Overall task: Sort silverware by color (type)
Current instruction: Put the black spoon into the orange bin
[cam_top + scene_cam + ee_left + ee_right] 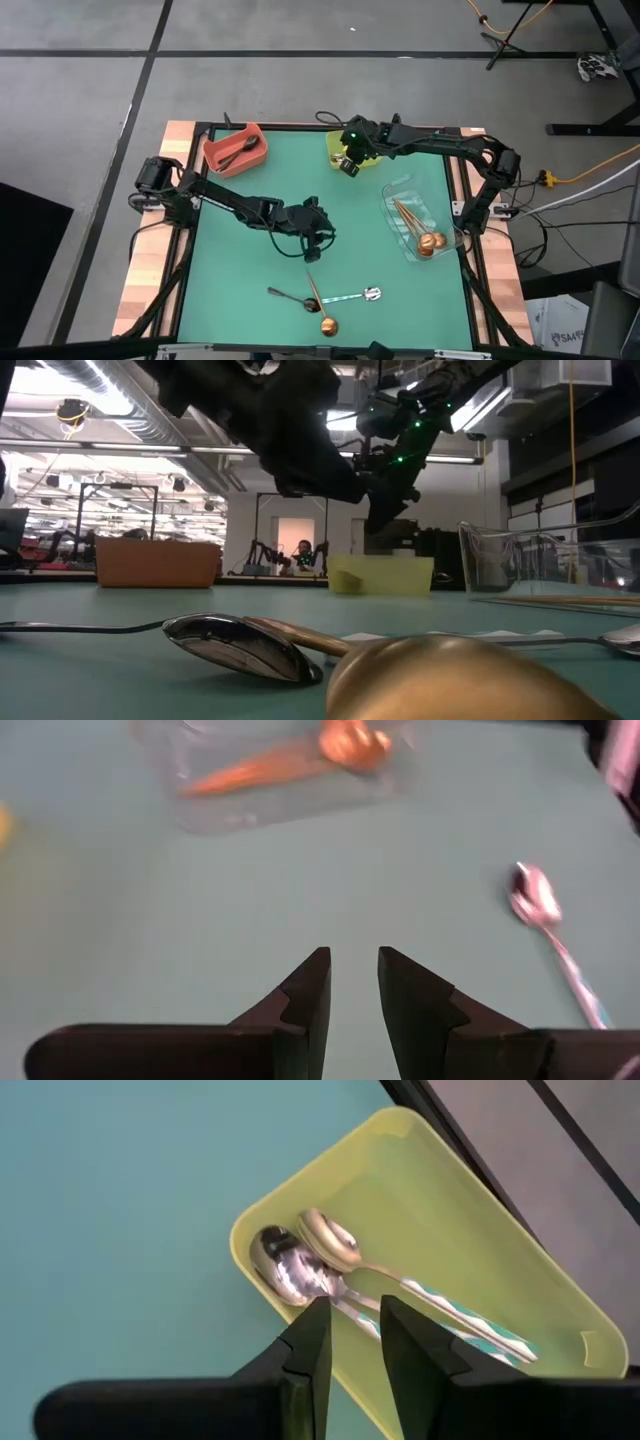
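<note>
Hovering above the green table (250, 300), the left gripper (318, 238) sits near mid-table with its fingers (305, 1005) parted by a narrow gap and nothing between them. Three spoons lie loose on the mat near the front edge: a black spoon (290, 297), a silver spoon (352, 296) and a copper-gold spoon (322, 310) with a round bowl, the black and copper-gold ones crossing. Near the middle of the table's far edge, the right gripper (347, 166) hangs over the yellow-green bin (480, 1250), its fingers (308, 1355) likewise slightly apart and empty. Two silver spoons (330, 1275) lie side by side in that bin, bowls toward one end. Copper-gold spoons (420, 230) rest in the clear bin (395, 190) at the right side of the table. One black spoon (236, 155) lies in the red bin (215, 150) at the far-left corner. Seen from table height, the copper-gold bowl (450, 680) fills the foreground, with the black spoon's bowl (240, 645) just behind.
</note>
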Available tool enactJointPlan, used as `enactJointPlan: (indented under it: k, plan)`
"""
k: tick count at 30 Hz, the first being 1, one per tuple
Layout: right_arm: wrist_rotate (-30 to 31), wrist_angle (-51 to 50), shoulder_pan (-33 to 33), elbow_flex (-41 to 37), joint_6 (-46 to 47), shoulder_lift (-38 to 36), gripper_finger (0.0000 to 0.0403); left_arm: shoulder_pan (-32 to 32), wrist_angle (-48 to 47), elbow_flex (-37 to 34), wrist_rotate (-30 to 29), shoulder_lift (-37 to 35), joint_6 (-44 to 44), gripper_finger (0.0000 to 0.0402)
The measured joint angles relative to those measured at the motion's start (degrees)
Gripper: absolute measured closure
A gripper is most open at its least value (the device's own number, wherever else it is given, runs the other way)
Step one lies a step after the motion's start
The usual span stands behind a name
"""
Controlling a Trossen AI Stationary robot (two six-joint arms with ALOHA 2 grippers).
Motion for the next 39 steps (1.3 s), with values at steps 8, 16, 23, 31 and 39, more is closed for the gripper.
enactJointPlan:
  k: [8, 16, 23, 31, 39]
  plan:
    - [0.00, -0.49, 0.00, 0.00, 0.00, 0.00, 0.0322, -3.45, -8.95, 0.04, 6.74, -0.78, -2.83, 0.0321]
    - [0.00, -0.31, 0.00, 0.00, -0.01, 0.00, 0.0322, -9.01, -18.20, 0.03, 10.44, -0.79, -5.63, 0.0321]
    - [0.00, -0.29, 0.00, 0.00, 0.01, 0.00, 0.0322, -11.86, -18.76, 0.02, 9.88, -0.77, -12.16, 0.0321]
    - [0.00, -0.26, 0.00, 0.00, -0.01, 0.00, 0.0322, -13.88, -20.34, 0.02, 9.81, -0.73, -12.41, 0.0321]
    - [0.00, -0.26, 0.00, 0.00, -0.01, 0.00, 0.0322, -18.20, -20.94, -0.02, 9.33, -0.70, -12.94, 0.0321]
